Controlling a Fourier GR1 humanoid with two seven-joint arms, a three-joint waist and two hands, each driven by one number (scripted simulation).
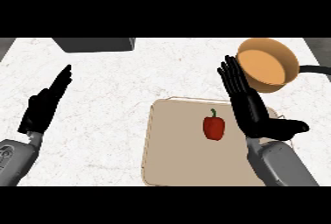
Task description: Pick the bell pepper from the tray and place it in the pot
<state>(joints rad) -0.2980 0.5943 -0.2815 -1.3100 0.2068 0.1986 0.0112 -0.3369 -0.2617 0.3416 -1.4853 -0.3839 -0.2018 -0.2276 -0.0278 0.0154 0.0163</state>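
Counter (123, 92) bears tray (171, 168) with bell pepper (214, 127), pot (267, 64) nearby

Grey block (93, 44) on white marbled counter (129, 87).

Open counter (110, 87) between left hand (40, 111) and tray (174, 166)

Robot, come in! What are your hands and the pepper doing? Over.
Left hand open, right hand open, both holding nothing. Bell pepper on tray, untouched. Pot empty; only the right hand stands between.
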